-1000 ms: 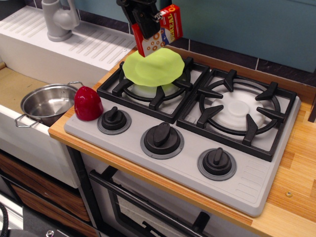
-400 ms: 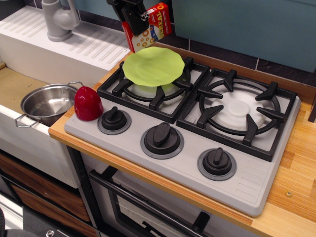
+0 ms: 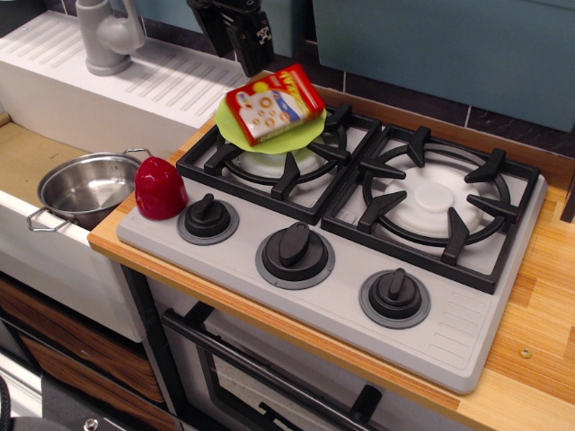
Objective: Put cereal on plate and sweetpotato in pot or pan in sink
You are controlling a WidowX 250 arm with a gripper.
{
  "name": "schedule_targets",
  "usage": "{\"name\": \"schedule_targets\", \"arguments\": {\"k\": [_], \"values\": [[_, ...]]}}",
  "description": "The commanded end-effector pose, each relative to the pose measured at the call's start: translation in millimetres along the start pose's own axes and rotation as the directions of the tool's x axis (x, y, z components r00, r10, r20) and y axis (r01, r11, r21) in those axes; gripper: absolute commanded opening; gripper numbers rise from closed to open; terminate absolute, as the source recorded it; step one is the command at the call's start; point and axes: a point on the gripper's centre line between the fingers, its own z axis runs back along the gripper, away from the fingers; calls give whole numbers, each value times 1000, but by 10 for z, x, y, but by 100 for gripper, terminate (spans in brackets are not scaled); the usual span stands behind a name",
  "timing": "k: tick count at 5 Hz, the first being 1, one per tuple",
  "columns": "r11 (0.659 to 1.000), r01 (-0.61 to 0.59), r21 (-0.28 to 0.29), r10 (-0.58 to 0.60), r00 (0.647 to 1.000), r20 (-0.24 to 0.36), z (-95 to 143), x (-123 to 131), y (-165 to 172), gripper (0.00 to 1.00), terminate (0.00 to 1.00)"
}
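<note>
The red cereal box (image 3: 274, 103) is tilted, falling onto the lime-green plate (image 3: 234, 127), which rests on the back-left burner grate. My gripper (image 3: 248, 45) hangs above and behind the box, apart from it, with nothing between its fingers. The glossy dark red sweetpotato (image 3: 160, 188) stands at the stove's front-left corner. The steel pot (image 3: 88, 188) sits in the sink (image 3: 36, 162) just left of the sweetpotato.
A grey faucet (image 3: 106, 36) stands on the ribbed white drainboard (image 3: 157, 81) at the back left. The stove has two black burner grates (image 3: 436, 206) and three knobs (image 3: 295, 251). A wooden counter (image 3: 539, 341) runs along the right.
The cereal box has left my gripper and is dropping onto the plate. My gripper has moved slightly to the left, away from it.
</note>
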Motion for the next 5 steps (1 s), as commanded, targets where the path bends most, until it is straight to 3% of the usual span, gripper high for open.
{"name": "schedule_targets", "arguments": {"k": [1, 3, 5], "values": [[997, -21, 70, 19, 999, 29, 404, 145, -198, 100, 0], [998, -4, 68, 6, 1000, -31, 636, 93, -286, 100, 0], [998, -4, 68, 6, 1000, -31, 636, 93, -286, 100, 0]]}}
